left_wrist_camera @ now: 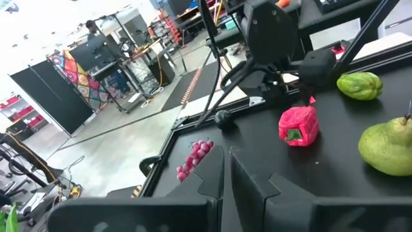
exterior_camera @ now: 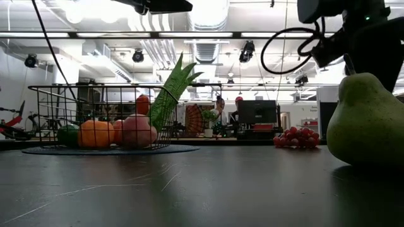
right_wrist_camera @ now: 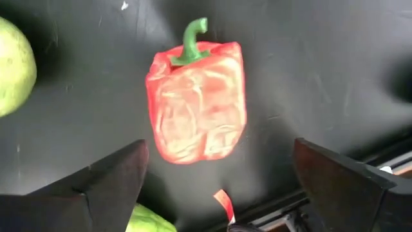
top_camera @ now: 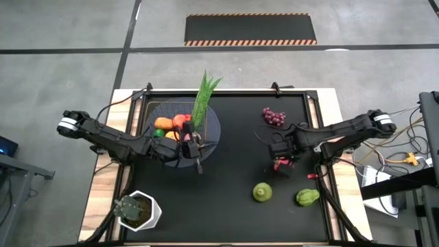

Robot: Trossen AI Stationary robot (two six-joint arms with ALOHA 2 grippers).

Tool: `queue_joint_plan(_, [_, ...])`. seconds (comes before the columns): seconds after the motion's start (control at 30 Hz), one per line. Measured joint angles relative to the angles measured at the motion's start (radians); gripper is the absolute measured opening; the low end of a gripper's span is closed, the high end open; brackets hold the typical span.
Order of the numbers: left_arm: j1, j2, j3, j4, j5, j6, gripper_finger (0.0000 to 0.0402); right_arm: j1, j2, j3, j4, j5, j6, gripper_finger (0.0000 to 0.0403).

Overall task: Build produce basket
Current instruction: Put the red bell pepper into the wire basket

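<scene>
The wire basket (top_camera: 214, 127) on its round grey disc holds orange and red fruits (top_camera: 170, 124) and an upright leafy stalk (top_camera: 204, 99). My left gripper (top_camera: 199, 159) hangs shut at the basket's near right rim, with nothing in it. A red pepper (right_wrist_camera: 196, 103) lies on its side on the black mat. My right gripper (right_wrist_camera: 219, 187) points down over it, open, one finger on either side of the pepper's bottom end, clear of it. Purple grapes (top_camera: 274, 116), a green pear (top_camera: 262, 192) and a knobbly green fruit (top_camera: 307, 197) lie on the mat.
A potted plant in a white pot (top_camera: 137, 210) stands at the near left corner. A flat red strip (right_wrist_camera: 224, 205) lies by the mat's right edge, close to the pepper. In the low view the pear (exterior_camera: 369, 120) looms near the camera. Bare mat lies between basket and pepper.
</scene>
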Motion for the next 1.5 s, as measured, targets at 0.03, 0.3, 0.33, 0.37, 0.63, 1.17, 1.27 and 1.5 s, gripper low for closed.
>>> queue_joint_plan(0.03, [0.000,0.000,0.000,-0.001,0.000,0.000,0.0010,0.000,0.007,0.000,0.001,-0.006,-0.009,0.0372])
queue_joint_plan(0.3, [0.000,0.000,-0.001,0.000,0.000,-0.001,0.0010,0.000,0.056,-0.032,0.074,-0.008,-0.066,0.0375])
queue_joint_plan(0.33, [0.000,0.000,-0.002,-0.001,0.000,-0.001,0.0010,0.000,0.061,-0.038,0.089,-0.008,-0.071,0.0375])
queue_joint_plan(0.37, [0.000,0.000,-0.002,-0.001,0.000,-0.002,0.0010,0.000,0.064,-0.045,0.102,-0.009,-0.077,0.0375])
queue_joint_plan(0.63, [0.000,0.000,-0.002,0.005,0.000,-0.002,0.0010,0.000,0.071,-0.085,0.154,0.001,-0.083,0.0320])
queue_joint_plan(1.17, [0.000,0.003,0.000,0.047,0.001,-0.011,0.0010,-0.002,-0.022,0.027,0.282,0.475,-0.283,0.0214])
queue_joint_plan(1.27, [0.000,0.003,0.001,0.045,0.001,-0.011,0.0010,-0.006,-0.075,0.016,0.553,0.516,-0.472,0.0214])
queue_joint_plan(1.5, [0.000,0.004,0.001,0.113,0.001,-0.012,0.0011,-0.009,-0.127,-0.092,1.142,0.314,-0.821,0.0214])
